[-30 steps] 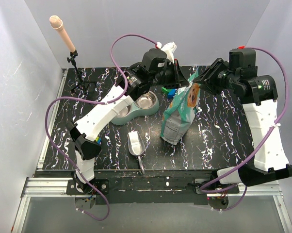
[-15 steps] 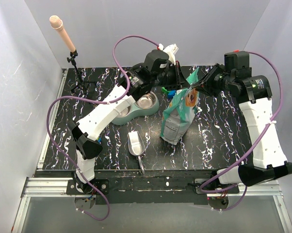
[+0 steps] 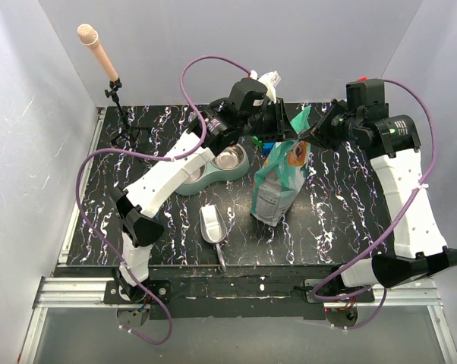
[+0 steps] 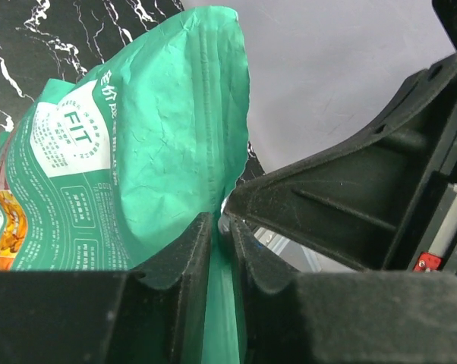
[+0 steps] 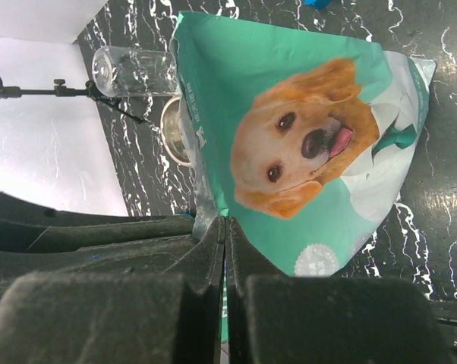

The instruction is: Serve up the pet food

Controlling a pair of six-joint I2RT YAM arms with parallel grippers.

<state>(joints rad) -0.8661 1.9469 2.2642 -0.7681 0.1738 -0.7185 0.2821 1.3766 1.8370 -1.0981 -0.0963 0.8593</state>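
Opening step: left claw [image 4: 221, 227] and right claw [image 5: 225, 227] both pinch the bag [image 3: 278, 178] top, one o'clock; next, pull apart.

A black tabletop [image 3: 342, 220] veined with white marbling carries everything. At its left rear corner stands a small microphone stand [image 3: 121, 125] on tripod legs. Toward the middle rear lies a grey-green double feeder [image 3: 207, 173] with two steel bowls set in it. In front of the feeder a metal scoop [image 3: 212, 225] lies flat, its handle reaching to the near edge. Right of the scoop a teal-and-white bag [image 3: 278, 186] stands upright, with small green and blue blocks [image 3: 269, 145] just behind it.
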